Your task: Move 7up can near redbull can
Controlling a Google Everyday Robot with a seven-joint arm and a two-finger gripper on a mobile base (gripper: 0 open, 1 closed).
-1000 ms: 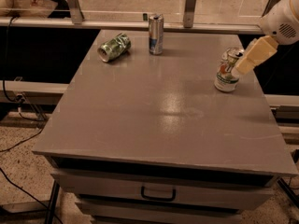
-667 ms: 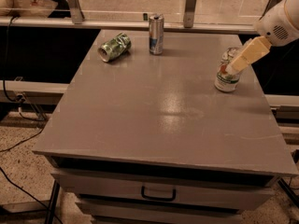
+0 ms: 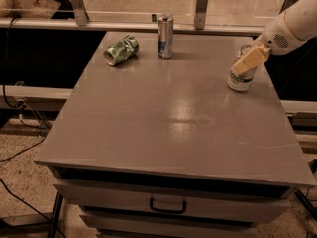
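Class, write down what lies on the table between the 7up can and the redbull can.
In the camera view, only bare grey tabletop lies between the 7up can and the redbull can. The gripper is at the 7up can's top.

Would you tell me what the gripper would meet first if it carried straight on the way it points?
Probably the 7up can: the gripper slants down right over its top, though depth is unclear.

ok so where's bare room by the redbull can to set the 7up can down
Bare tabletop runs right of the redbull can across to the 7up can, and in front of it. Its left is tighter: a green can lies there. The gripper sits at the 7up can.
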